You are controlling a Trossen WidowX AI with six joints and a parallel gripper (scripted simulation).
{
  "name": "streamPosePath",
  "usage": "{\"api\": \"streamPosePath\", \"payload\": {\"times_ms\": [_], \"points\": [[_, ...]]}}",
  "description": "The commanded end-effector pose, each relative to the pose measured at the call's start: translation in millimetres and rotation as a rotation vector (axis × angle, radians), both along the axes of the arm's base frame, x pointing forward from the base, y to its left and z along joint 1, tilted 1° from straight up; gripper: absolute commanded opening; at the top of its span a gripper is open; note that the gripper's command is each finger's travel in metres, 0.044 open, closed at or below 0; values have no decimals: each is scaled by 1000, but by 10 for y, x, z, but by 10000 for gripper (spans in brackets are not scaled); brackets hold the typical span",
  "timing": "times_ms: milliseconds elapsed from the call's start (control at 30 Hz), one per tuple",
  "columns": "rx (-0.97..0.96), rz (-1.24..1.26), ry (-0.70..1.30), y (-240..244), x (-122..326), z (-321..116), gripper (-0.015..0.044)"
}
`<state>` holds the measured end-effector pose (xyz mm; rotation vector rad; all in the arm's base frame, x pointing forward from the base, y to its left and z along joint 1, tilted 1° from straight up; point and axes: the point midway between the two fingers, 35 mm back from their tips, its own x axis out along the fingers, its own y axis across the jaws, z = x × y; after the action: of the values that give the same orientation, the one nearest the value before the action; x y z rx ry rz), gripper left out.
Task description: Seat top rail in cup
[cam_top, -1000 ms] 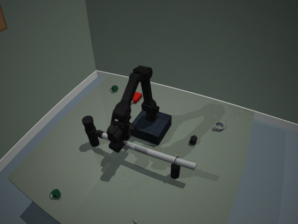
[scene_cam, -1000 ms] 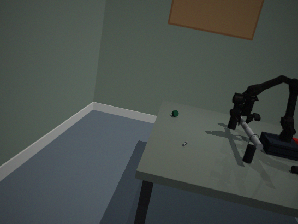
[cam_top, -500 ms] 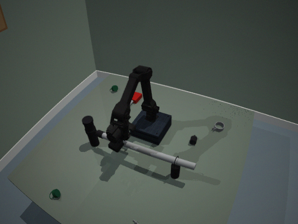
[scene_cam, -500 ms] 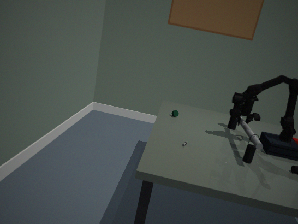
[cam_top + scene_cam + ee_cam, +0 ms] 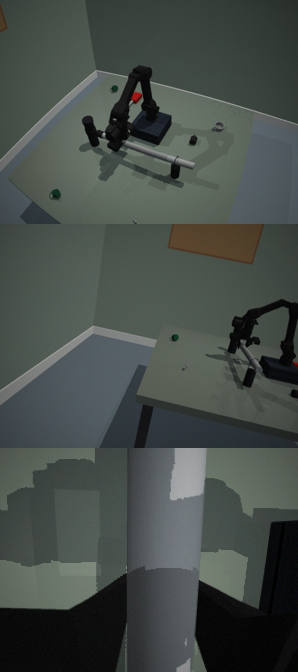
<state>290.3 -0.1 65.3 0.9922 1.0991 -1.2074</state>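
Near the worktop's (image 5: 169, 203) (image 5: 174, 405) middle in the top view, the fingers (image 5: 118, 142) (image 5: 245, 342) clamp the pale rail (image 5: 150, 151) (image 5: 249, 356) (image 5: 162, 538), its long axis running from the big post (image 5: 92, 135) (image 5: 232, 347) towards the right edge; it looks stiff, probably smooth, best held near the cup end. The exterior view points its free end towards the near edge. The wrist view shows it upright between the fingers.

Dim light falls on grey-green walls (image 5: 191, 41) (image 5: 131, 278), white baseboards (image 5: 174, 88) (image 5: 123, 335), a blue-grey floor (image 5: 268, 169) (image 5: 82, 377) and a pale counter (image 5: 153, 199) (image 5: 191, 388).
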Motion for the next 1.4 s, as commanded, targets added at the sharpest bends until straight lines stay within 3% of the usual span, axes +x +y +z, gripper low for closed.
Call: {"api": "streamPosePath", "payload": {"times_ms": [0, 1367], "points": [[-9, -1, -5, -44, 12, 9, 0], [-11, -1, -5, -211, 45, 19, 0]]}}
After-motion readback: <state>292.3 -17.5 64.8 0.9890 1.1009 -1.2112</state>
